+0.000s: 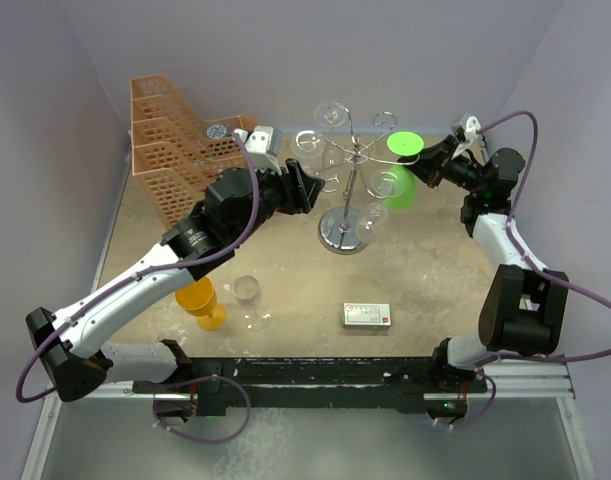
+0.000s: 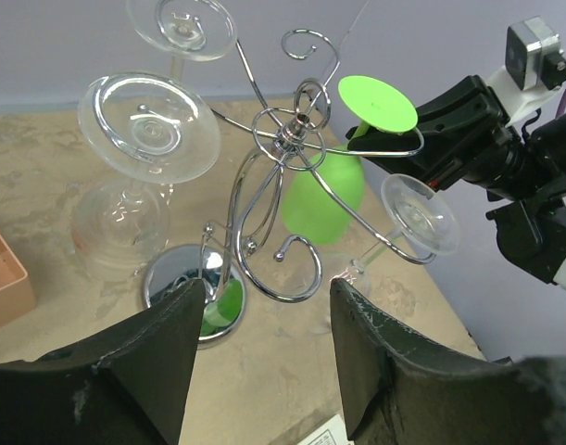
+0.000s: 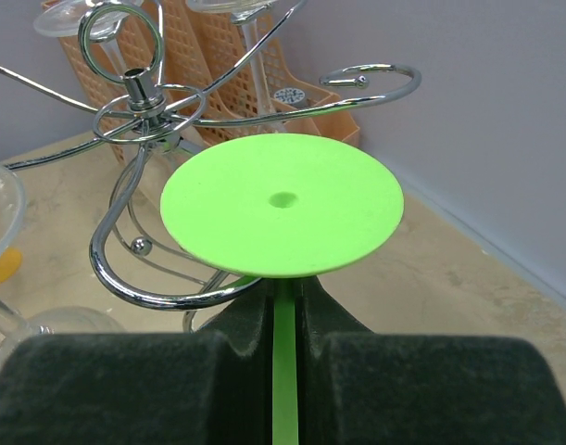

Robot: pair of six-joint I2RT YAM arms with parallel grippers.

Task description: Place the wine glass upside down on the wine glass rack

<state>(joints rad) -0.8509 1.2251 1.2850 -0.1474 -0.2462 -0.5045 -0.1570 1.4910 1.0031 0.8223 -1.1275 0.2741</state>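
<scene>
Tan table (image 1: 435, 270), rack (image 1: 343, 236), basket (image 1: 170, 150) (orange), box (image 1: 366, 315)

- We see the wine glass (image 1: 399, 189), bright green plastic, upside down: its flat round foot faces up and its bowl hangs below.
- Its stem is pinched by the right gripper (image 3: 283, 311), and a curled wire arm curves just under the foot.
- We see the wine glass rack (image 1: 343, 230), shiny chrome wire, upright on its round domed base, with scroll-ended arms spreading from a thin central post.
</scene>
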